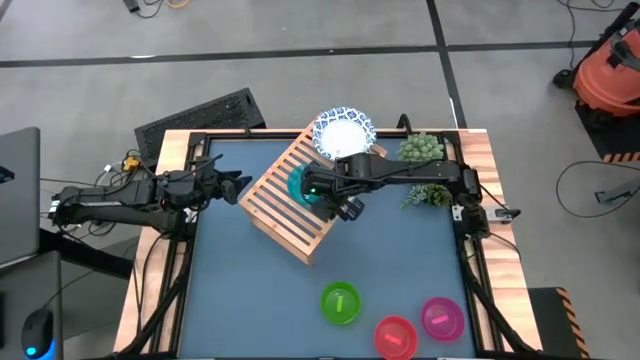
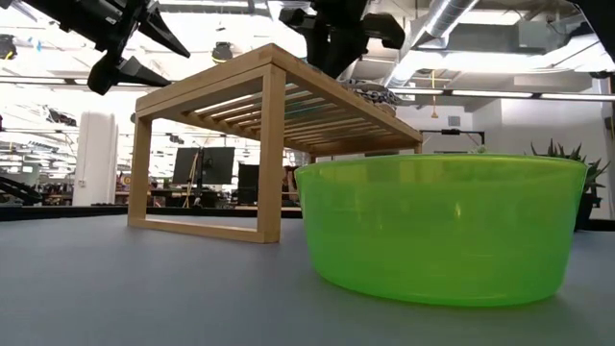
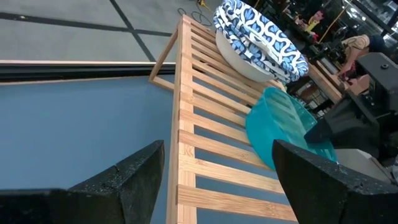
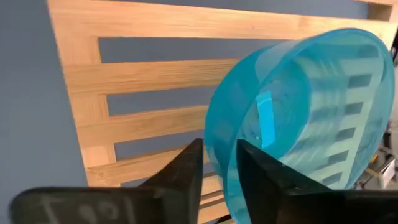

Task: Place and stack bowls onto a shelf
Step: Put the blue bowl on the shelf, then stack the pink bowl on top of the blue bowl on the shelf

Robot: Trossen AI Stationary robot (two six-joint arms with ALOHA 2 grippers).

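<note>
The light-wood slatted shelf (image 1: pixel 285 210) stands slantwise mid-table. A stack of white bowls with blue patterned rims (image 1: pixel 343 133) sits on its far end, also seen in the left wrist view (image 3: pixel 261 37). My right gripper (image 1: pixel 320 192) is over the shelf's middle, opening on the teal bowl (image 1: pixel 298 184). My left gripper (image 1: pixel 236 186) hovers open just left of the shelf, touching nothing. The green bowl (image 1: pixel 340 303), red bowl (image 1: pixel 396 336) and magenta bowl (image 1: pixel 441 317) rest on their bases near the table's near edge. My right gripper (image 4: pixel 217 149) is parting its fingers around the teal bowl's rim (image 4: pixel 219 140), one finger (image 4: pixel 186 171) outside the wall and the other (image 4: pixel 258 171) inside. The fingers come from above, slanting in from the table's right. The bowl is tilted on edge over the slats (image 3: pixel 280 124); whether its lower edge touches them cannot be told.
Green plants (image 1: pixel 422 150) stand by the table's far right corner, behind the right arm. In the low view the green bowl (image 2: pixel 442 226) fills the foreground in front of the shelf (image 2: pixel 269 125). Bare blue tabletop (image 1: pixel 240 290) lies left of and nearer than the shelf.
</note>
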